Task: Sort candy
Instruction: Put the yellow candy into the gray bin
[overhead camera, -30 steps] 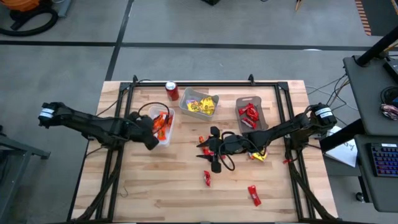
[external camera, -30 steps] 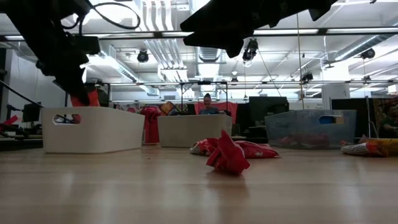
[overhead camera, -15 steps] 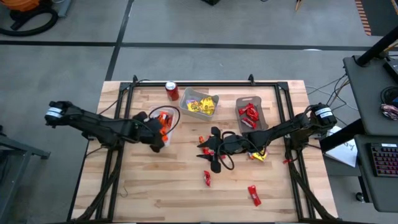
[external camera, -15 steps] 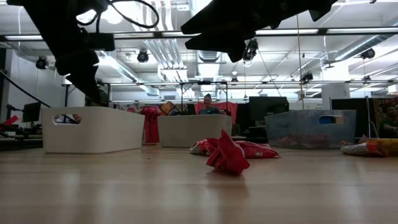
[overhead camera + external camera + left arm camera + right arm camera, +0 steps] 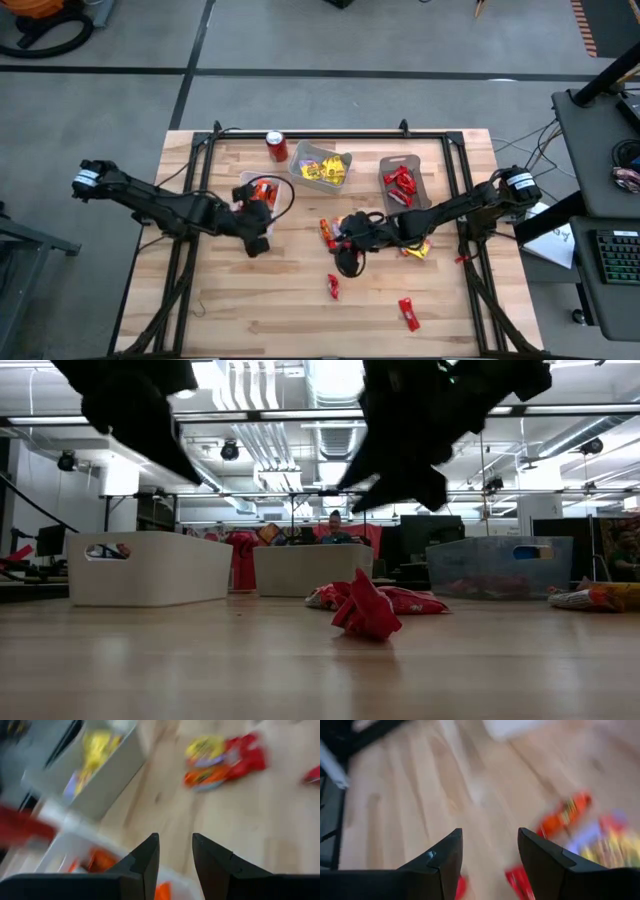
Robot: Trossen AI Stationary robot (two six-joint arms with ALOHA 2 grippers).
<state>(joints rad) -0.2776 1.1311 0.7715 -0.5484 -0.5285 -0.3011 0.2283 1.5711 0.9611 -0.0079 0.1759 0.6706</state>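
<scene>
Both grippers stood parted and empty. Left gripper [image 5: 257, 243] hung at the near rim of the white bin [image 5: 243, 186] holding orange candy [image 5: 263, 192], its fingers [image 5: 145, 862] a narrow gap apart with nothing between them. Right gripper [image 5: 347, 262] hovered over the middle of the table [image 5: 240, 300], fingers [image 5: 445, 860] spread wider over bare wood.

From the table's centre, seen from above, open wood ran toward 7 and 8 o'clock, clear out to the near edge and the left edge. Three bins lined the far side: the white one at 10 o'clock, a bin of yellow candy [image 5: 322, 172] at 12 o'clock beside a red can [image 5: 277, 147], and a bin of red candy [image 5: 400, 180] at 1 o'clock. A dark frame [image 5: 330, 135] ran along the far edge and both sides.

Loose candy lay close to the right gripper: an orange and red piece [image 5: 327, 232] at its 11 o'clock, a red piece [image 5: 333, 287] at its 7 o'clock, another red one [image 5: 409, 313] at 4 o'clock, and a yellow piece [image 5: 417, 250] under the right arm at 3 o'clock
</scene>
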